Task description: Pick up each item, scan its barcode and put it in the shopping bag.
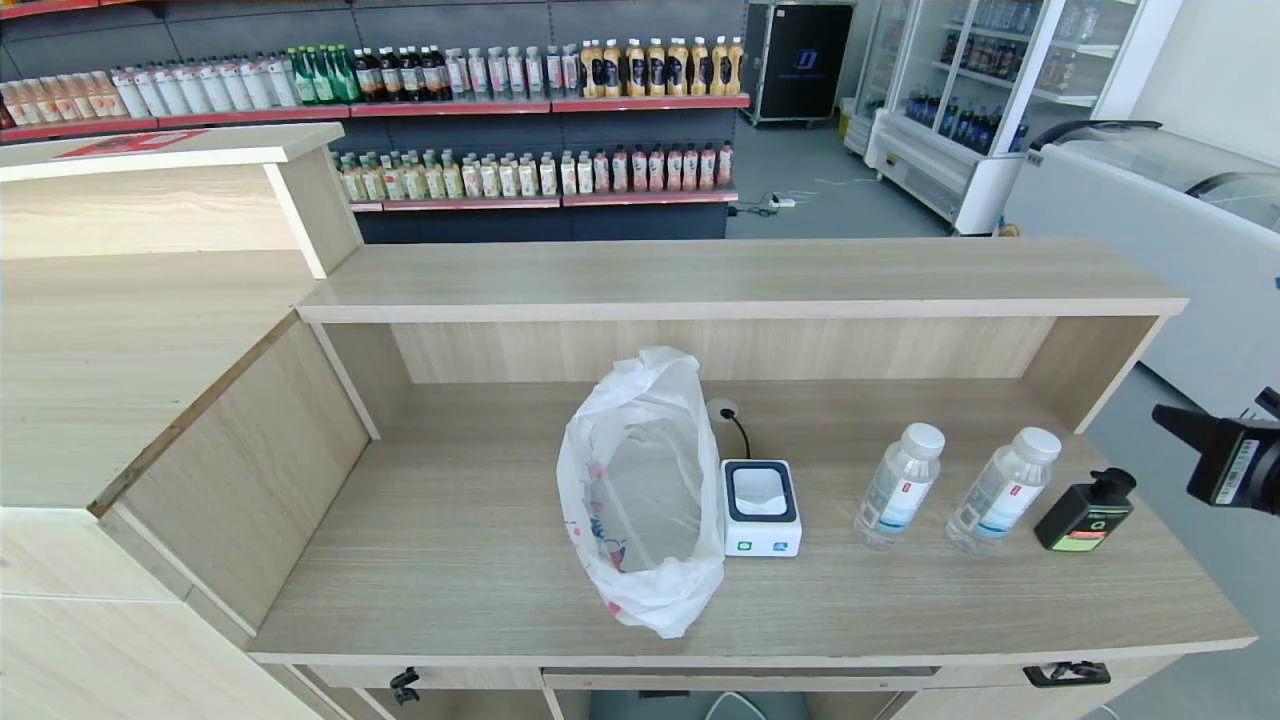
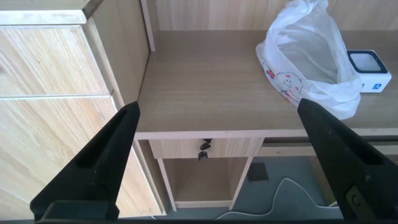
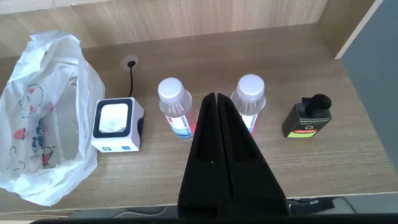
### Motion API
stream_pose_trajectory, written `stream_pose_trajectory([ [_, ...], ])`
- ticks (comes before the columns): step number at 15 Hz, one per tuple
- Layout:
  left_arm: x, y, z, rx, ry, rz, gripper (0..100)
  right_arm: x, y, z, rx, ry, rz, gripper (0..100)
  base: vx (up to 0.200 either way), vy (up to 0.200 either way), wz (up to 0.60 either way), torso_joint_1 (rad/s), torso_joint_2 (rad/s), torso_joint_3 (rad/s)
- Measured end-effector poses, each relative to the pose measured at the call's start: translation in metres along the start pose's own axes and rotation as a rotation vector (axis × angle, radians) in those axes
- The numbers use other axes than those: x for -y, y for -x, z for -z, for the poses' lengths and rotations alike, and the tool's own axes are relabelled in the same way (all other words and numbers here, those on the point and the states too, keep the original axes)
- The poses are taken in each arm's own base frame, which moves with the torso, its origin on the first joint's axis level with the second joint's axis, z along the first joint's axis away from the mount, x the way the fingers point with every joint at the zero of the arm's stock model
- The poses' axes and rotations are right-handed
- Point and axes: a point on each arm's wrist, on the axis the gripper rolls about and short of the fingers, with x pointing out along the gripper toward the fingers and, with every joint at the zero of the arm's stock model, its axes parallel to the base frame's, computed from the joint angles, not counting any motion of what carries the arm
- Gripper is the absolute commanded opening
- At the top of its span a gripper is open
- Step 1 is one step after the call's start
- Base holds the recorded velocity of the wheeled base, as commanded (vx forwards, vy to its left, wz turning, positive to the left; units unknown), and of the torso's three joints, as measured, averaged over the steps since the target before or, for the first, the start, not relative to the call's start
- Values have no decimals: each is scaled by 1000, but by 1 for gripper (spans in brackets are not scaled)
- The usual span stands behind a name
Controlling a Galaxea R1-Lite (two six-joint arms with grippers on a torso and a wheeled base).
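Nearest, short of the counter's (image 1: 450, 560) front edge, the left gripper (image 2: 219, 107) hangs left of the scanner (image 1: 761, 505) with jaws spread wide and empty, and the right gripper (image 3: 215, 99) hangs right of it, jaws pressed together on nothing. The shopping bag (image 1: 640, 490) sits just beside the scanner's left, mouth gaping, seemingly ready for drops. To the scanner's right, one water bottle (image 1: 897, 487), a second water bottle (image 1: 1003, 490) and a dark pump bottle (image 1: 1085, 512) stand in line, probably queued; their labels are too small to read.

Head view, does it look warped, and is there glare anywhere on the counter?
Head view: the straight edges of the pale wooden counter bow, a wide-lens warp; the light is even and shadows are faint. Right wrist view: the glass top of the white box scanner glares white.
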Motion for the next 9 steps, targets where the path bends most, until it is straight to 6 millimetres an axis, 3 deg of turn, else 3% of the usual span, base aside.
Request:
stream_pose_trajectory([
  [7, 0, 0, 0, 0, 0, 0, 100, 3, -37, 35, -148, 135, -24, 0, 0, 0, 0, 0, 0, 0],
  [8, 0, 0, 0, 0, 0, 0, 100, 3, -43, 38, -126, 157, -24, 100, 0, 0, 0, 0, 0, 0],
  [9, 0, 0, 0, 0, 0, 0, 100, 4, -49, 41, -101, 180, -22, 100, 0, 0, 0, 0, 0, 0],
])
